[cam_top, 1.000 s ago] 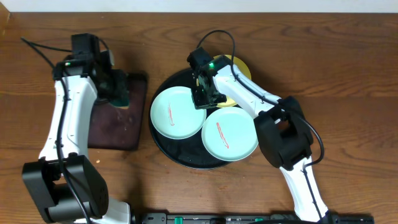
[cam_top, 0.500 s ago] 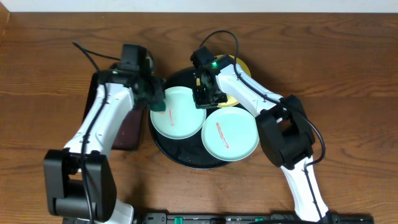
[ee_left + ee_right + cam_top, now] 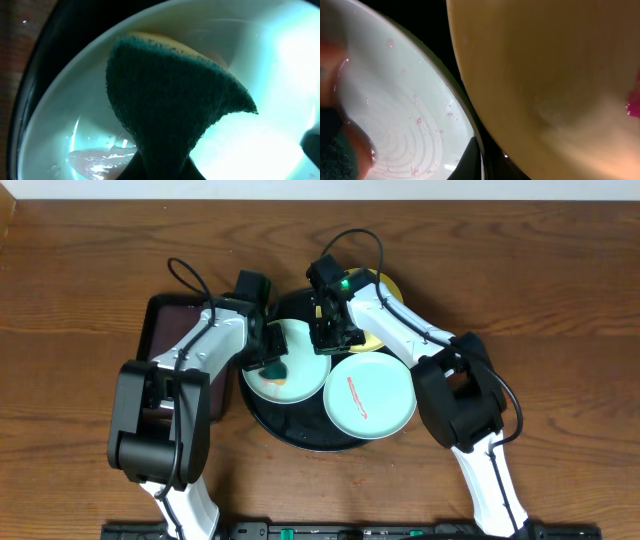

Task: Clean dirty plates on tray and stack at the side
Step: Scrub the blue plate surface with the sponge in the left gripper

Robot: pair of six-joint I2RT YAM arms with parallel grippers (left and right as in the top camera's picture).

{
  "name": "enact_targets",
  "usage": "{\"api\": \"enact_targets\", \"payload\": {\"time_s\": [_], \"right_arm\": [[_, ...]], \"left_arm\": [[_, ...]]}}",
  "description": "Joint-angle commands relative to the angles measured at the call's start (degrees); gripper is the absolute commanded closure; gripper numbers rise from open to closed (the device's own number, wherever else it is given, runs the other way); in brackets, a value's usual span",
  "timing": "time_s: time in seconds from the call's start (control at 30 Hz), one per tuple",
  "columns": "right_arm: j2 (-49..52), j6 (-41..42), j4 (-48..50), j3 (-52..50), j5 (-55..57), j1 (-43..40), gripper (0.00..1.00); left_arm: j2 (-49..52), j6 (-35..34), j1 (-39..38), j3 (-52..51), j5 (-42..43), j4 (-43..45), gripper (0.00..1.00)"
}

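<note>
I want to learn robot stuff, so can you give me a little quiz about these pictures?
1. True or false: the left pincer holds a green sponge.
2. The round tray is: A black, B white, C red.
3. Fill in: the plate with the red streak is coloured ____.
Key: 1 true; 2 A; 3 mint-blue.

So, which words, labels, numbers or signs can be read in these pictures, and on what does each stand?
None: no view shows any readable text. The streaked mint plate, the yellow plate, the black tray, the green sponge and the brown tray bear no lettering. The green light on the right arm is only a lamp, not a sign.
</note>
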Motion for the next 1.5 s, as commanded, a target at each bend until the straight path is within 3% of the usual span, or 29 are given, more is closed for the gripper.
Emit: {"api": "enact_targets", "payload": {"time_s": [0.0,0.17,0.3,0.37,0.6,0.7,0.9,1.13,1.2,1.47], "right_arm": [[1.68,0.13,0.33,-1.51,-1.14,0.83,0.99],[1.68,0.15,0.37,-1.51,-0.96,0.83,0.99],[1.68,0.15,0.37,-1.51,-0.96,0.83,0.99],[1.68,0.13,0.37,-1.51,-0.96,0.87,0.99],[1.68,0.13,0.44,-1.51,-0.66,1.14,0.99],[1.68,0.15,0.42,-1.51,-0.52,1.16,0.99],[1.68,0.15,0.63,-1.51,-0.55,1.18,0.99],[1.68,0.13,0.72,-1.51,-0.55,1.2,0.99],[1.68,0.15,0.76,-1.51,-0.55,1.25,0.99],[1.68,0.13,0.76,-1.51,-0.55,1.25,0.99]], "left_arm": [[1.88,-1.29,-0.09,-0.55,4.98,-1.27,0.93],[1.88,9.18,-0.09,-0.52,18.4,-0.2,0.93],[1.88,10.82,0.26,-0.52,18.75,2.47,0.92],[1.88,9.97,0.52,-0.52,15.41,4.98,0.93],[1.88,-1.9,0.5,-0.55,-11.82,7.45,0.92],[1.88,-2.95,0.5,-0.55,-14.99,5.95,0.93],[1.88,0.33,0.35,-0.55,-10.01,-1.95,0.93],[1.88,20.87,0.35,-0.55,10.84,-7.04,0.93],[1.88,23.96,0.35,-0.55,13.92,-7.5,0.93],[1.88,24.11,0.59,-0.55,13.73,-1.29,0.92]]}}
